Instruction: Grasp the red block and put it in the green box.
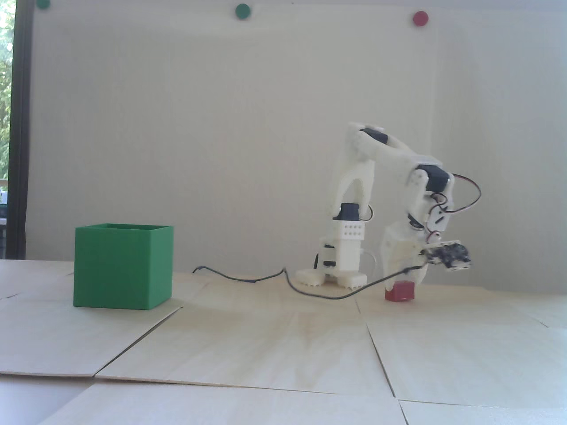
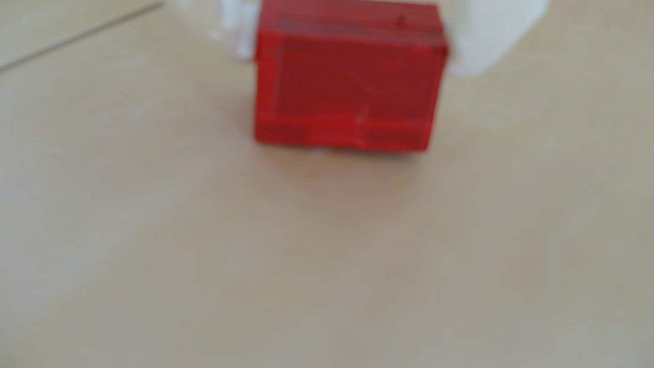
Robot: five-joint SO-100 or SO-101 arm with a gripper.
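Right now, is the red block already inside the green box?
No. In the fixed view the red block sits on the table under the gripper, far right of the green box.

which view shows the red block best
The wrist view: the red block fills the upper middle of the picture, with a white finger at each side, though blurred. The fixed view shows the block only small and far off, on the table under the gripper, well right of the green box.
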